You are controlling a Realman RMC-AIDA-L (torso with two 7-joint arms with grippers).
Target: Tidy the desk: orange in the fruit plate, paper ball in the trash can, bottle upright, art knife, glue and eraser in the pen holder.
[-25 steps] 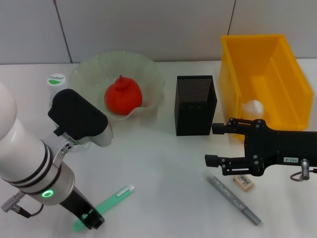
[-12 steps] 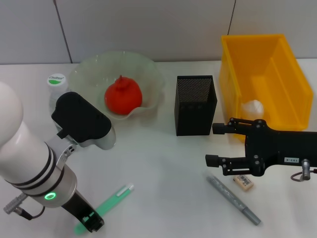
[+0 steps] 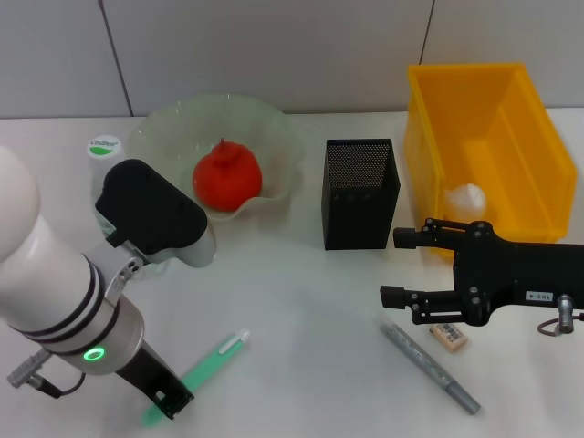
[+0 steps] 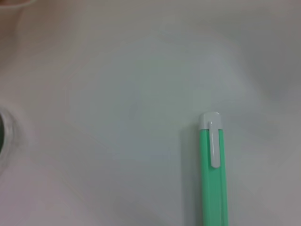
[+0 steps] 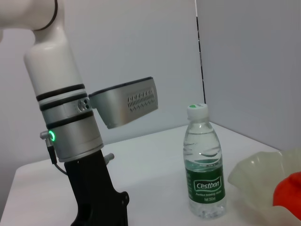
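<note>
The orange (image 3: 226,178) lies in the glass fruit plate (image 3: 274,128). The bottle (image 3: 104,151) stands upright behind my left arm and shows again (image 5: 204,165) in the right wrist view. A paper ball (image 3: 465,196) rests in the yellow trash can (image 3: 429,137). The black mesh pen holder (image 3: 360,192) stands mid-table. My left gripper (image 3: 171,401) is shut on the near end of the green glue pen (image 3: 214,360), whose white clip end (image 4: 212,141) shows in the left wrist view. My right gripper (image 3: 401,266) hangs open just beyond the eraser (image 3: 449,335) and the grey art knife (image 3: 429,365).
The pen holder stands between the plate and the trash can. Bare white table lies in front of it, between the two arms. My left arm (image 5: 70,136) towers over the near left corner. A grey wall closes the far edge.
My left arm has shifted slightly, and the glue pen's white end has swung a little away from me. The right arm has barely moved.
</note>
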